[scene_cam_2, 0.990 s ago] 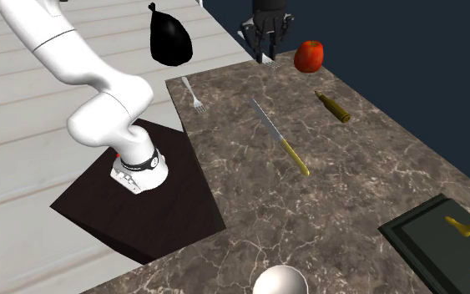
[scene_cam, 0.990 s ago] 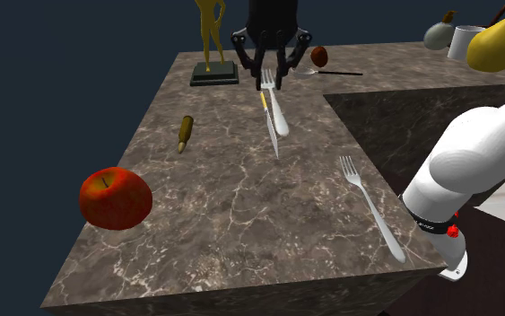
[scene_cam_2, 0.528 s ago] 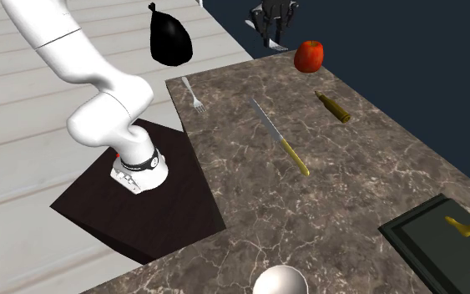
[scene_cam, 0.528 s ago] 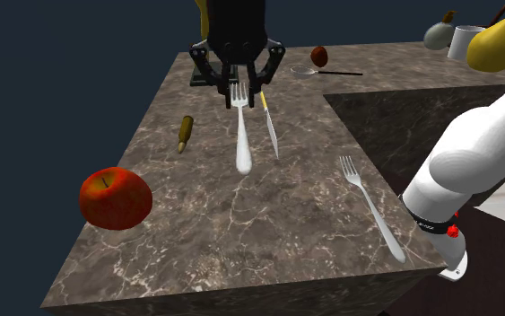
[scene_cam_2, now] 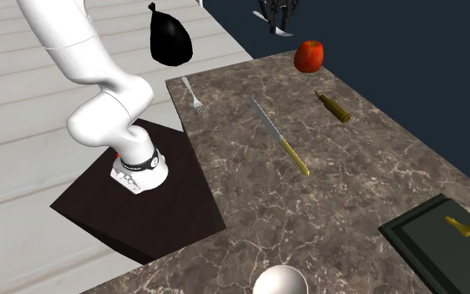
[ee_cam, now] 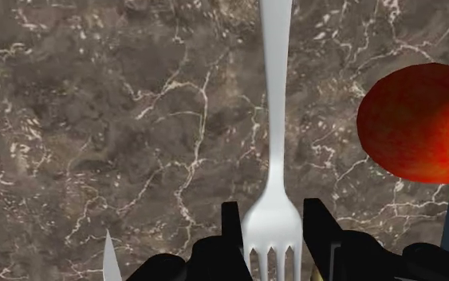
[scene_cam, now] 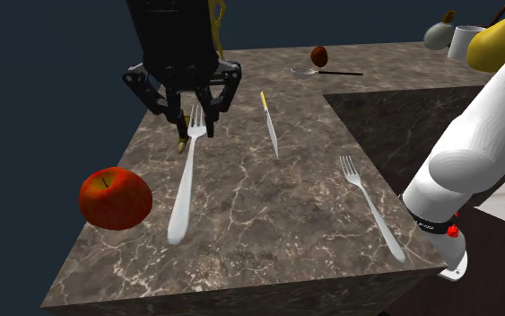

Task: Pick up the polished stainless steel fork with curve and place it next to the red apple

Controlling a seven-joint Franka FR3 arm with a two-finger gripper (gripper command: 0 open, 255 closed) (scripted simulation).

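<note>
Silvery curved metal fork (scene_cam: 185,184) hangs roughly level over the brown marbled countertop (scene_cam: 277,211), its tined head pinched between the narrowed jaws of the all-black gripper (scene_cam: 194,126), with the round red apple (scene_cam: 116,197) near its handle on the shoulder view's left.

Dark marble counter (scene_cam: 268,202) carries a red apple (scene_cam: 115,198), a yellow-handled knife (scene_cam: 270,128), a plain fork (scene_cam: 371,208) and a brass cartridge (scene_cam_2: 333,108).

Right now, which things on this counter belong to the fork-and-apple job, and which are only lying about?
Belong to the job:
gripper, shut on the held fork
red apple

Only lying about:
second fork
knife
brass cartridge
</note>
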